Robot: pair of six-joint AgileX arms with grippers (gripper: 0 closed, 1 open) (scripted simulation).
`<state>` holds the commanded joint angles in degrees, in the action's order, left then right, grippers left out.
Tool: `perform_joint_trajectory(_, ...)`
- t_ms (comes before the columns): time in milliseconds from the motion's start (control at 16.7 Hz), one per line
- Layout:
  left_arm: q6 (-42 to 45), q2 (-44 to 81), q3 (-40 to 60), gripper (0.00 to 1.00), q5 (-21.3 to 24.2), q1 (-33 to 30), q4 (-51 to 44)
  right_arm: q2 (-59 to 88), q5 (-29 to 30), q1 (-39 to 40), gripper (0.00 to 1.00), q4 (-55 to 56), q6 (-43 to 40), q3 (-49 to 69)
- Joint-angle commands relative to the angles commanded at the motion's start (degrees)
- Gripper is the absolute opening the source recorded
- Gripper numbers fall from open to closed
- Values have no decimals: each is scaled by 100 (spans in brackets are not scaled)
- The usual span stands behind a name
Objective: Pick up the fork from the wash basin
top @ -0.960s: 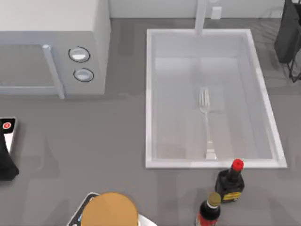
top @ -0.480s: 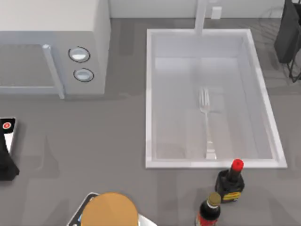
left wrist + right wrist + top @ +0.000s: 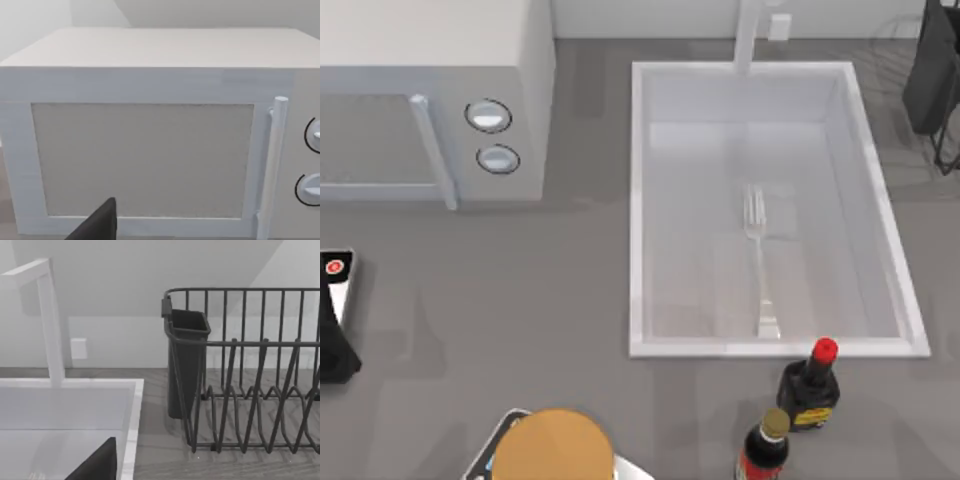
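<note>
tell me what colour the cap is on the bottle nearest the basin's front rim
Red, on a dark bottle; the top view shows its cap best.

You're looking down on a grey table point(image 3: 550, 290) with the sink point(image 3: 638, 200) right of centre. The fork point(image 3: 758, 262) lies flat on its bottom, prongs toward the faucet point(image 3: 748, 35), handle toward the near rim. The microwave point(image 3: 430, 95) stands at the far left. Two dark bottles point(image 3: 790, 415) stand just outside the sink's near edge.
</note>
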<state>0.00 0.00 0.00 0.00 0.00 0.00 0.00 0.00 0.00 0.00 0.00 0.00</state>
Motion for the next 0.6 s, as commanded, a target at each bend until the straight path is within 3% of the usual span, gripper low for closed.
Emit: perform_joint_trajectory(600,0,0,0,100,0,0,0,165,0,24,100,-81,29,142)
